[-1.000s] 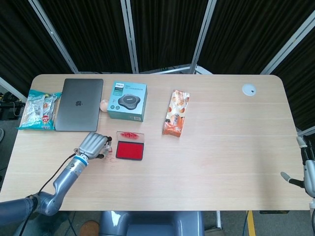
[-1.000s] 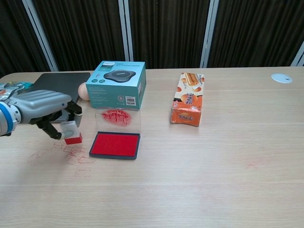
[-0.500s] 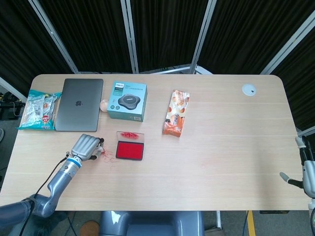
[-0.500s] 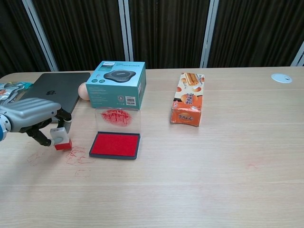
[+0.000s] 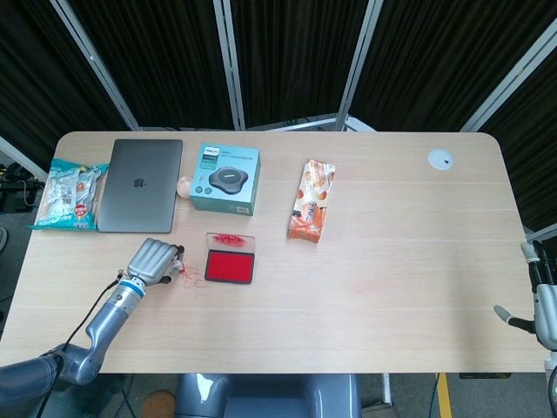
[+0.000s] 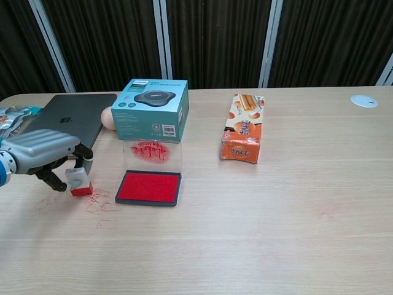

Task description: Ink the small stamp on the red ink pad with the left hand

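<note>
Metallic left robot hand [image 6: 43,153] grips blocky red-based stamp [image 6: 78,182] beside flat ink pad [image 6: 149,187].

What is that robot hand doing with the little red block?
The robot's left hand holds a small stamp with a red bottom. The stamp sits low over the table, on some red marks just left of the red ink pad. The pad's clear lid stands open, but the stamp is not on the ink. The right hand waits at the table's right edge, holding nothing.
</note>
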Robot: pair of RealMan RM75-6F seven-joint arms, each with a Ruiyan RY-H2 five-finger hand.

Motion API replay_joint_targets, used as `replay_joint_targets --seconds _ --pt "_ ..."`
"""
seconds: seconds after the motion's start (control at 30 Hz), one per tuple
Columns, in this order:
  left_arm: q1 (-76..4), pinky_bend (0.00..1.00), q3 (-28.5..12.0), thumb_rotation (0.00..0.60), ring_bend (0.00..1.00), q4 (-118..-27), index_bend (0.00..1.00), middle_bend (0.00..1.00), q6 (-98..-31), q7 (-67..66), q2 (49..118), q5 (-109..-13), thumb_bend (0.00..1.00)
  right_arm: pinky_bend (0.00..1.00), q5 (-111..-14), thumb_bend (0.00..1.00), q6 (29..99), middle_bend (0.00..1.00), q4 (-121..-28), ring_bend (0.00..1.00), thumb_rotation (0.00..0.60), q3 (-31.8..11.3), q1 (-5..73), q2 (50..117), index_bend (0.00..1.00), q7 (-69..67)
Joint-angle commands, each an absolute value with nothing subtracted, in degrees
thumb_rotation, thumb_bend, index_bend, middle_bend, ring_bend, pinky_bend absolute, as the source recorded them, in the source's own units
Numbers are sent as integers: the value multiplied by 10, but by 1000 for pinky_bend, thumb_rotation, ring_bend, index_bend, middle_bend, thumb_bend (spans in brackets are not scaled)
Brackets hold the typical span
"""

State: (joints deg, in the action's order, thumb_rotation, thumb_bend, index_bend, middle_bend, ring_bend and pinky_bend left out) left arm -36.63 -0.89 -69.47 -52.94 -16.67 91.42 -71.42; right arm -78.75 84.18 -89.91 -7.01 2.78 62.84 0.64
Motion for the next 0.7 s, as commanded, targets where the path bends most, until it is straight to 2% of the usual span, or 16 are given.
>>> replay_joint_targets --seconds 0.03,0.23,0.4,0.57,0.7 --pt "-365 911 -10 600 822 -694 523 536 -529 -168 914 -714 63 0 -787 0 842 0 -899 0 600 -70 28 628 0 6" --pt "-363 911 -12 600 822 -696 523 536 -533 -171 915 -719 7 0 -787 0 842 0 -899 0 600 -70 28 628 0 6" --pt "-361 911 -14 600 821 -695 513 530 -533 -175 916 -721 0 0 -787 0 843 0 -900 0 600 -71 27 627 0 5" --pt "-360 910 -15 600 820 -696 439 478 -530 -179 917 -718 0 0 -787 0 843 0 -899 0 600 -70 27 627 0 5" --pt "-358 908 -16 600 819 -699 360 395 -528 -185 916 -716 0 0 -787 0 843 0 -899 0 600 -70 27 627 0 5"
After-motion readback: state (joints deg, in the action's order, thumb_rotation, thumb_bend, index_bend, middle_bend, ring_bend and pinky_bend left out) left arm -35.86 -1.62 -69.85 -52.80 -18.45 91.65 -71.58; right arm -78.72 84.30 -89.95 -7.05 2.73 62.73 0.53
